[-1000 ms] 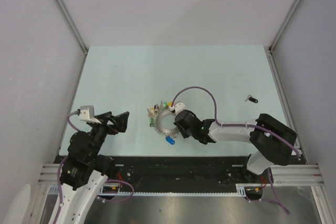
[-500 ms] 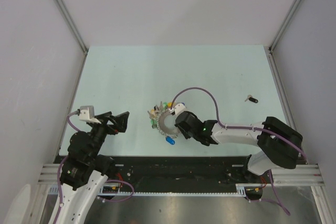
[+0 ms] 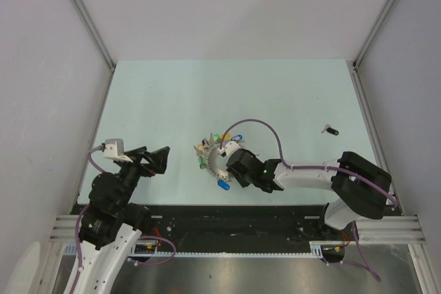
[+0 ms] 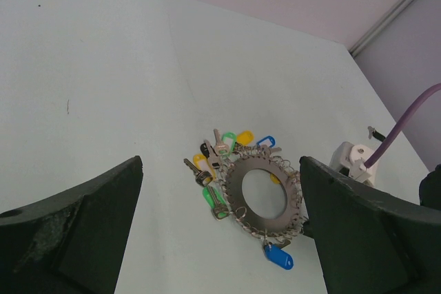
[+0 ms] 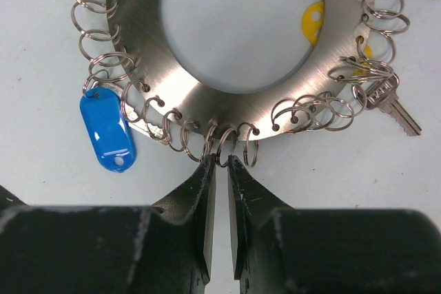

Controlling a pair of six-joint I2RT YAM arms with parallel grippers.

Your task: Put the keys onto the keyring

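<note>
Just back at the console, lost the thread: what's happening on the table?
The right tool is down at the near rim of the keyring, jaws a sliver apart with one small split ring at their tips; whether it's pinched is unclear. Several keys hang on the ring's far side, a blue tag near the tool. One black key lies alone, far right. The left tool hangs wide open, off left.

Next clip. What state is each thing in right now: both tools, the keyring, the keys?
Left tool: wide open, empty.
Right tool: barely open, tips at a small loop on the rim.
Keyring: flat on the table.
Blue tag: hung on a rim loop.
Coloured keys: bunched at the rim's far-left side.
Black key: loose on the table, well apart, not on the keyring.
</note>
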